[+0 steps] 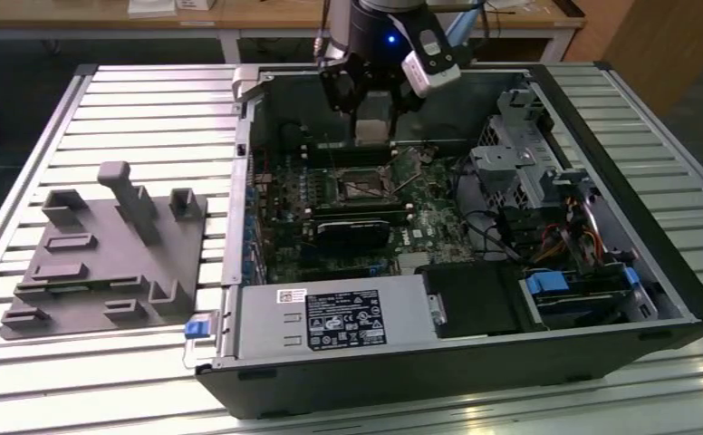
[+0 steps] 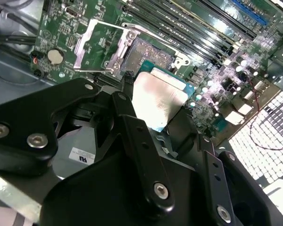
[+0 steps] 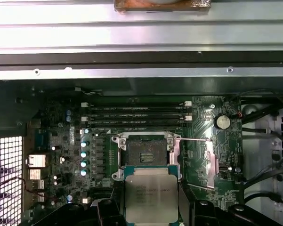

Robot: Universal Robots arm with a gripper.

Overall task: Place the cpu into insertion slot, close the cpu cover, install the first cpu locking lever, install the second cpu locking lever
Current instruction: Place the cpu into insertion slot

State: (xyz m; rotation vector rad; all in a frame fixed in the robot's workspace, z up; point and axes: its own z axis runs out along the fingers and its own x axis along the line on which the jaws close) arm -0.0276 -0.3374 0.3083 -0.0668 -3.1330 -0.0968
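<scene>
My gripper (image 1: 373,111) hangs inside the open computer case, shut on the cpu (image 1: 373,132). In both wrist views the cpu (image 2: 157,96) (image 3: 150,195) is a flat square chip with a silvery-tan top, clamped by its edges between black fingers (image 2: 132,127). It is held above the green board, apart from the insertion slot (image 3: 146,150) (image 2: 150,52) (image 1: 361,187), whose dark centre lies bare. The cpu cover (image 2: 101,44) (image 3: 205,162) is swung open beside the slot. Thin lever rods (image 3: 194,139) stand loose by the cover.
Long black memory slots (image 3: 136,113) run beside the socket. A black heatsink block (image 1: 354,232), the power supply (image 1: 327,322) and a drive cage (image 1: 524,154) crowd the case. On the exterior view's left, a grey fixture plate (image 1: 98,258) lies on the slatted table (image 1: 146,100).
</scene>
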